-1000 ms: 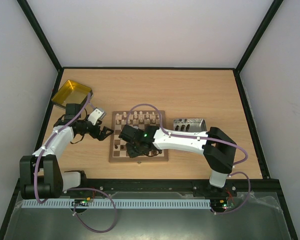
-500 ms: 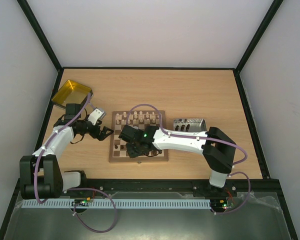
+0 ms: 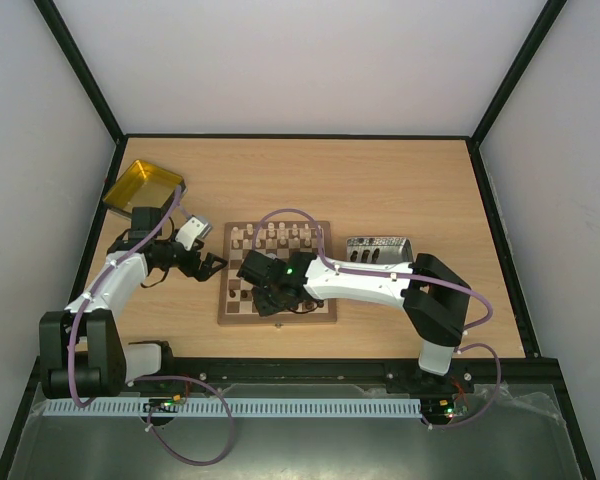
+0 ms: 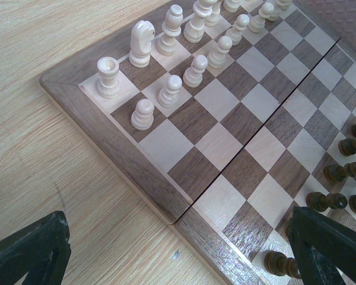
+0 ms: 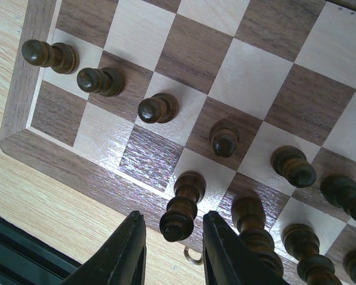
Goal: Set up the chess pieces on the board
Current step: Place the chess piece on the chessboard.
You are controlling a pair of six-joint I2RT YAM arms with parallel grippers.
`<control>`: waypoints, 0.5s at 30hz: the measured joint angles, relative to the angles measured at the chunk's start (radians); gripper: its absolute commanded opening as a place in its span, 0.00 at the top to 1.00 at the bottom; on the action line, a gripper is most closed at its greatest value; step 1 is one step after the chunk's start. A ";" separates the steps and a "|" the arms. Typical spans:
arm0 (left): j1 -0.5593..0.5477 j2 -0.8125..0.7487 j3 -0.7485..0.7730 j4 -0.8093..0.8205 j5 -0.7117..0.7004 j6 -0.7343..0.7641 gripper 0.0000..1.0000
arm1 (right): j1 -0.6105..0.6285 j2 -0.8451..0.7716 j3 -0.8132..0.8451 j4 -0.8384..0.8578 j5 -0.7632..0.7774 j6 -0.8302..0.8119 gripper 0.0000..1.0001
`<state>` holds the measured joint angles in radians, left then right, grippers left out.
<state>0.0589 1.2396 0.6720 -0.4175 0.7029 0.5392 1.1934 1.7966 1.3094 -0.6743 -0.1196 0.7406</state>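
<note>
pale wooden tabletop point(image 3: 380, 180) lay under both of your arms, walled in white on three sides. the square wooden chessboard with light and dark brown checks point(image 3: 226, 300) sat near the middle of it, close to the arm bases. your right gripper point(image 5: 173, 249) hung over the board's near edge. its two black fingers point(image 5: 130, 249) stood parted on either side of one tall dark brown turned wooden piece point(image 5: 179, 211), with a sliver of gap on each side, so they clamped nothing. that piece stood upright on a light square in the row nearest the border. other dark brown chess pieces point(image 5: 224, 141) stood around it, with a line of pawns one row further in. your left gripper point(image 4: 177, 237) hovered at the board's left edge, its fingers spread wide and holding nothing. the pale cream chess pieces point(image 4: 170, 90) stood in two rows at the far side of the board, with a rook on the corner, a knight next to it and pawns in front. a yellow translucent tray point(image 3: 140, 185) lay at the table's far left, and a grey metallic tray point(image 3: 378, 247) lay just right of the board.
</note>
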 measured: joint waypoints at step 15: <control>0.000 0.000 0.000 0.000 0.000 0.000 0.01 | 0.000 0.000 0.000 -0.002 0.022 0.001 0.73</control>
<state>0.0589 1.2396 0.6724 -0.4175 0.7029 0.5392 1.1934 1.7966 1.3098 -0.6762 -0.0975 0.7414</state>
